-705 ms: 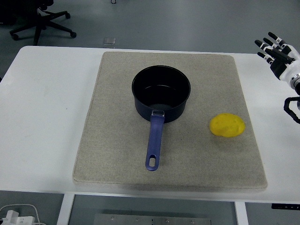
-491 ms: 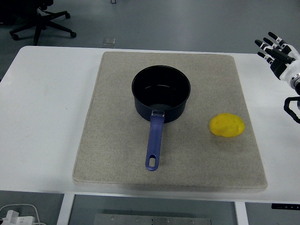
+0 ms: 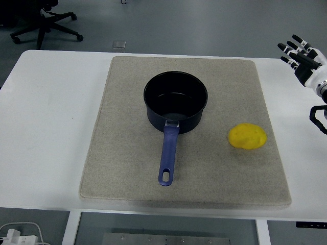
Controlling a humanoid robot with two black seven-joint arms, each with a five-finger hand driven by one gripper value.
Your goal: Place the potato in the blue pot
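- Yellow potato [image 3: 247, 136] lies on the grey mat [image 3: 122, 168], just right of the blue pot [image 3: 176, 101], unreached.
- My right hand [image 3: 302, 56] hovers at the tabletop [image 3: 51, 112] edge, fingers [image 3: 291, 51] released and spread, grasping nothing.

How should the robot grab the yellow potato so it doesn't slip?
Probably from above: the potato lies flat and free on the mat, wider than deep. Close fingers across its short middle, front to back. The open right hand is nearest, so come in from the right.
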